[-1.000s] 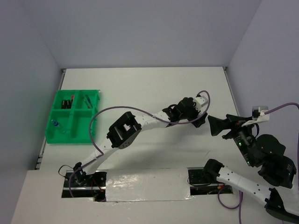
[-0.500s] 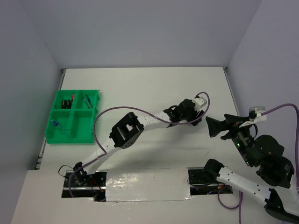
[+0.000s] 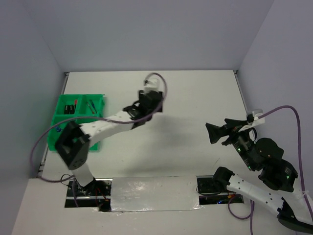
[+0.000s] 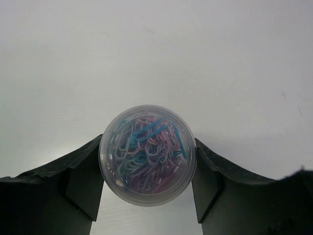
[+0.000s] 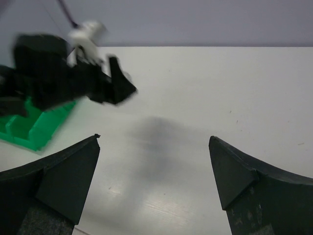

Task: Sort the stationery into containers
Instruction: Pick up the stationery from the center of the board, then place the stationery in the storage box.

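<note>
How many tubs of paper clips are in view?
1. A clear round tub of coloured paper clips sits clamped between the left fingers, over the table. The left arm hides part of the green tray, so another could be there.

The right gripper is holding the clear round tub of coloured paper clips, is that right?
No, the left gripper is holding the clear round tub of coloured paper clips, gripped between its fingers in the left wrist view. The right gripper is open and empty.

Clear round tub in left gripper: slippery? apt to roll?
The clear round tub looks like smooth, curved plastic, so it may slip or twist in the left gripper. Loose paper clips inside could shift; probably light.
</note>
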Available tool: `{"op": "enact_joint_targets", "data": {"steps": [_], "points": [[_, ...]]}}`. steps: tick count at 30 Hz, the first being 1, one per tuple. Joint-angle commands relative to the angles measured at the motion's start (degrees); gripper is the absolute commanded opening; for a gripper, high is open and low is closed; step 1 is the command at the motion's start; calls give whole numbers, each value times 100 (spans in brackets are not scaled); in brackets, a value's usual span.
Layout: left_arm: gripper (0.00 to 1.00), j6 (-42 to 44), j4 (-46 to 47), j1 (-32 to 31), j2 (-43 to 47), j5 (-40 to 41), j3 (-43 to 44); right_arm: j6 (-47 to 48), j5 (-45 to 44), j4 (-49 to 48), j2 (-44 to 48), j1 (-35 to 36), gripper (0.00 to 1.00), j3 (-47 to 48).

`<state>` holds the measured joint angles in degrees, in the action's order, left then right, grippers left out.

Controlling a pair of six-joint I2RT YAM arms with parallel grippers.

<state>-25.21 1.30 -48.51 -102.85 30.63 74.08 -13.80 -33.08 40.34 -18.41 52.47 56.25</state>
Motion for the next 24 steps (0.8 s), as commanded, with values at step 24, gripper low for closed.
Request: {"op": "enact_joint_targets", "data": {"steps": [24], "points": [[13, -3816, -2961, 3313, 3843, 2667, -3022, 299, 1717, -2206, -1964, -228, 100, -641]]}}
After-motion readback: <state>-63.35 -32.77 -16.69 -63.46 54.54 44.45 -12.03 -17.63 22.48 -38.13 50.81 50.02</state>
